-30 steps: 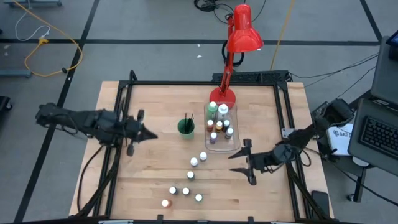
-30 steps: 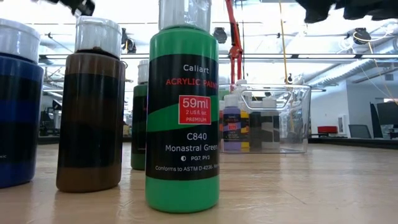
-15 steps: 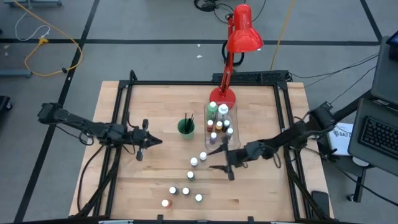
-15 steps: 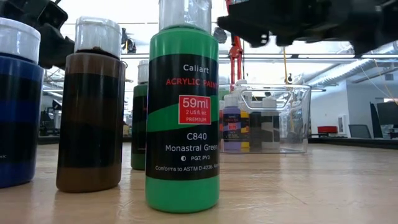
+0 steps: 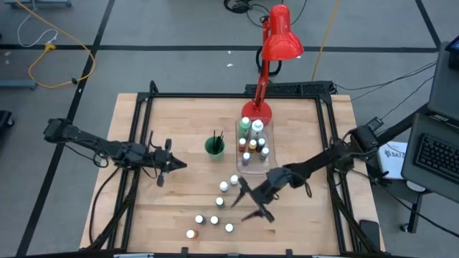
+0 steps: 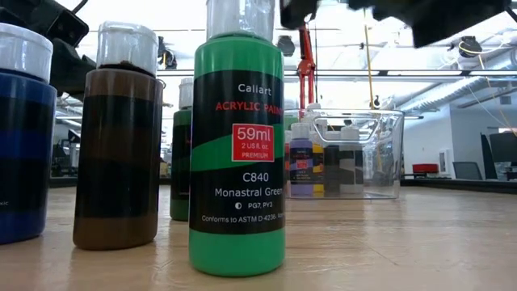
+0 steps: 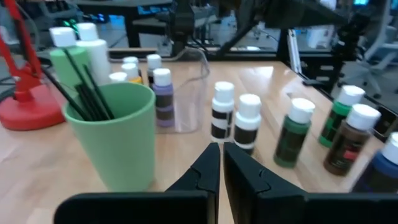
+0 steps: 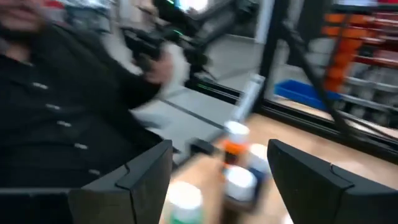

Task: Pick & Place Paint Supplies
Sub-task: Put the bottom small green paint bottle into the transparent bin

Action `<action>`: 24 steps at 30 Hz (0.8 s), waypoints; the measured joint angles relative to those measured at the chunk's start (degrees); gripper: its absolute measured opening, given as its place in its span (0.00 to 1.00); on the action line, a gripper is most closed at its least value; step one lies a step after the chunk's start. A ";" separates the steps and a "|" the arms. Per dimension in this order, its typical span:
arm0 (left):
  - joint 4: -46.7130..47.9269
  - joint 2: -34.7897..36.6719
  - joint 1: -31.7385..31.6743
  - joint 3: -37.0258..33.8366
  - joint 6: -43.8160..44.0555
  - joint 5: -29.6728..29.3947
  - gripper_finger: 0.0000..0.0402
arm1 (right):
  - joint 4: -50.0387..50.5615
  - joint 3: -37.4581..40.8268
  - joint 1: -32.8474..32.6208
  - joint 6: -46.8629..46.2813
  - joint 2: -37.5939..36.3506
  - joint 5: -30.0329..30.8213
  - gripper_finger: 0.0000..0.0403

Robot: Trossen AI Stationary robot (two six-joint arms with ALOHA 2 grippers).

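1. The right gripper (image 5: 252,204) hangs with its fingers spread wide and nothing between them — it is over the loose paint bottles (image 5: 214,220) near the table's front edge.
2. The left gripper (image 5: 174,165) waits over the table's left half, jaws pressed together and empty, pointing toward the green cup (image 5: 214,147).
3. Dark brushes (image 7: 87,93) stand in that cup.
4. More bottles stand in the clear bin (image 5: 267,159), just beside the red lamp (image 5: 280,36).

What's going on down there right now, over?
Left gripper shut, empty, beside green cup. Right gripper open above loose paint bottles. Nothing in the way.
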State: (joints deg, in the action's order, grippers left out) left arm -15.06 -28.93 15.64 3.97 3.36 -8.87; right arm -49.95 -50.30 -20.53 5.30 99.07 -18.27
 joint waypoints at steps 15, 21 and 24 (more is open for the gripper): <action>0.40 0.00 0.61 0.00 -0.97 1.91 0.06 | -2.91 -6.39 -4.78 -8.33 11.50 8.66 0.64; 1.29 -0.09 0.59 0.00 -0.79 2.07 0.06 | 3.15 -10.96 -5.10 -8.94 14.60 4.75 0.64; 1.74 -0.31 0.60 0.00 -0.20 3.04 0.06 | 5.33 -11.13 -5.31 -8.84 14.55 4.74 0.64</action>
State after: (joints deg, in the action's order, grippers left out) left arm -13.32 -29.24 16.24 3.97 3.16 -5.84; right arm -44.62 -61.43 -25.85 -3.54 113.62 -13.53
